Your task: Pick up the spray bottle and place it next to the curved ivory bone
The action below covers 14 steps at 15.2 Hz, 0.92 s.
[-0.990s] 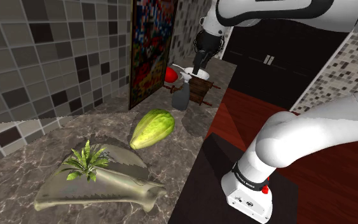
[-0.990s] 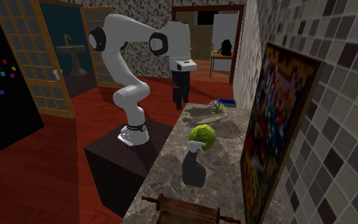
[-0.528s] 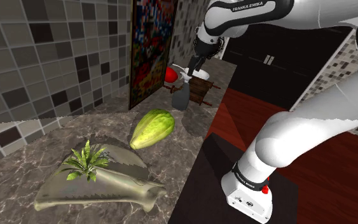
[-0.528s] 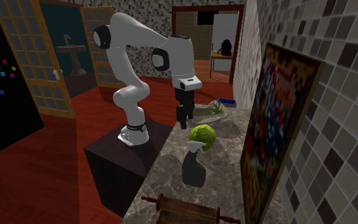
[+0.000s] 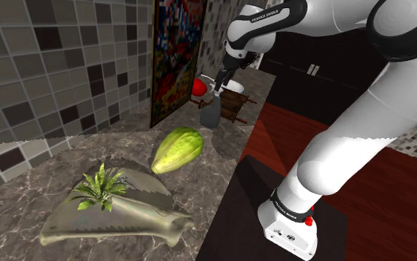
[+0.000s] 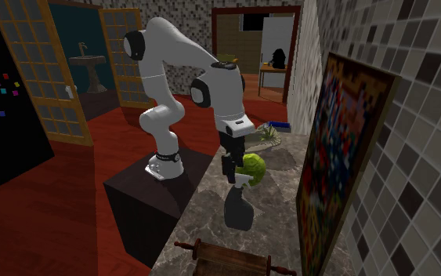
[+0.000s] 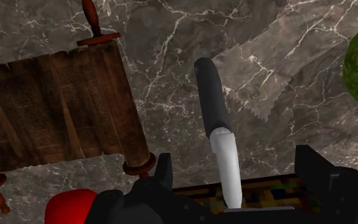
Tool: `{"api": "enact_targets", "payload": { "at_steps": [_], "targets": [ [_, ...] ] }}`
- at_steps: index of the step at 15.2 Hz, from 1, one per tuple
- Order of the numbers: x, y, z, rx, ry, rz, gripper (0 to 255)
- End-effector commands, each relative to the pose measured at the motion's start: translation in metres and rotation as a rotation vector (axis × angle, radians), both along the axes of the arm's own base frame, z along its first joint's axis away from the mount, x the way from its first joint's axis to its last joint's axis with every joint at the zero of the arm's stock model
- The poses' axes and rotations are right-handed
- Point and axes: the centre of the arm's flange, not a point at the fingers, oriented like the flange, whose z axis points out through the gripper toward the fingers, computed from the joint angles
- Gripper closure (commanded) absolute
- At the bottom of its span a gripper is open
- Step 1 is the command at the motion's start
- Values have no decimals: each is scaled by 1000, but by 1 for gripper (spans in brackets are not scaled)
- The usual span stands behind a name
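Gripper (image 5: 218,87) hangs right over the spray bottle (image 5: 210,116), its 2 fingers (image 7: 317,175) spread wide on either side of the white head and touching nothing! The bottle, with a dark body and a white top, stands upright on the marble counter (image 5: 21,200) just beside the scroll (image 5: 232,107), between the scroll and the melon (image 5: 177,150). The bone (image 5: 118,222), pale and curved, lies just beside the scroll, on the side away from the melon.
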Motion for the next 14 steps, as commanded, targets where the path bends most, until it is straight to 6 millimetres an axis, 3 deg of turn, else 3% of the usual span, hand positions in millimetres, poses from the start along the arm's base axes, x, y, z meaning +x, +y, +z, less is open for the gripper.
{"api": "enact_targets", "payload": {
  "at_steps": [1, 5, 12, 13, 14],
  "targets": [
    [1, -1, -11, 0, -1, 0, 0],
    [4, -1, -29, 0, -1, 0, 0],
    [4, -1, -29, 0, -1, 0, 0],
    [4, -1, -29, 0, -1, 0, 255],
    [4, -1, -29, 0, -1, 0, 255]
  ]
}}
